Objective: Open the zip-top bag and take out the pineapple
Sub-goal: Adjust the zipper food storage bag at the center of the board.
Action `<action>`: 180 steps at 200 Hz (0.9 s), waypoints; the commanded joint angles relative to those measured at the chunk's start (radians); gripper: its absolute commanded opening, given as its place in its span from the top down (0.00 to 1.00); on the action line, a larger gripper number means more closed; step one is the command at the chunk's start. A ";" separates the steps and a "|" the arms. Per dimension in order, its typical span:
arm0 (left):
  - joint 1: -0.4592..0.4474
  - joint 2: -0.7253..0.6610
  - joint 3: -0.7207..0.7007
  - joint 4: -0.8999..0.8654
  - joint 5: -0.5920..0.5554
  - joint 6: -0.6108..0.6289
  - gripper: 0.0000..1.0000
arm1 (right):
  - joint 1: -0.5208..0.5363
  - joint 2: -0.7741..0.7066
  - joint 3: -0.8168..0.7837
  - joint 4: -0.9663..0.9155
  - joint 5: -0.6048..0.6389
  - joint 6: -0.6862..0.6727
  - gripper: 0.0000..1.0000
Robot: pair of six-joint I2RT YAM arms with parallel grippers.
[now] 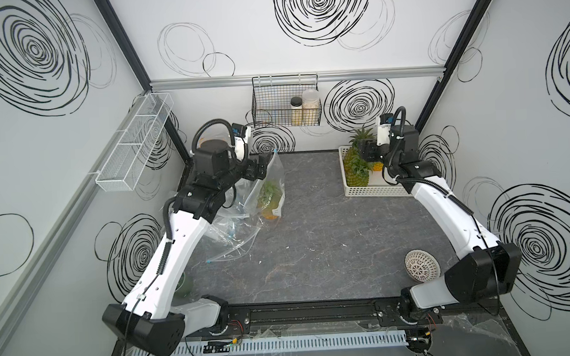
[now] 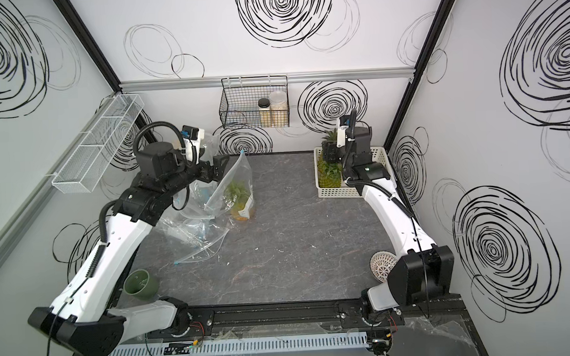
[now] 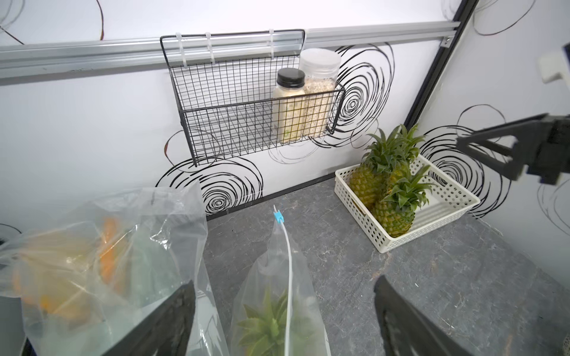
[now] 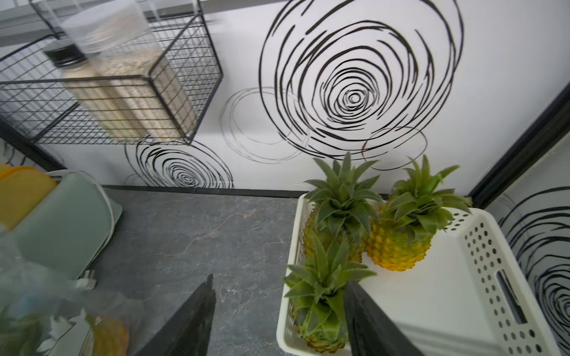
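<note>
Though spread wide either side of the zip-top bag (image 1: 273,176), left of centre in a top view, pinches nothing with the left claw (image 3: 284,285), likely poised for the blue slider (image 3: 278,216); leaves the pineapple (image 1: 271,202) inside. Hangs the right claw (image 4: 280,280) spread, empty, over the white basket (image 1: 370,191) at upper right. Offers bare table (image 1: 329,233) mid-frame for moving.

We find the zip-top bag (image 1: 275,172) standing on the table (image 1: 329,233) just ahead of our left hand (image 1: 260,168), with the pineapple (image 1: 271,202) inside it. A heap of other bags (image 1: 233,227) lies below and behind that hand. Our right hand (image 1: 366,152) hangs over the tray (image 1: 373,191), where three pineapples (image 1: 358,179) sit, one close beneath it. Beyond both hands, on the back wall between them, hangs a wire basket (image 1: 267,100) holding two jars (image 1: 296,110).
</note>
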 commanded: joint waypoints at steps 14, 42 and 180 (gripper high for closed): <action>-0.017 0.172 0.173 -0.337 -0.025 0.014 0.07 | 0.043 -0.085 -0.094 0.017 -0.011 0.012 0.32; -0.048 0.214 0.196 -0.399 -0.062 0.005 0.07 | 0.039 -0.111 -0.130 0.009 0.000 -0.012 0.31; -0.226 0.245 0.103 -0.304 -0.241 0.154 1.00 | -0.012 -0.190 -0.277 0.045 -0.092 -0.012 0.31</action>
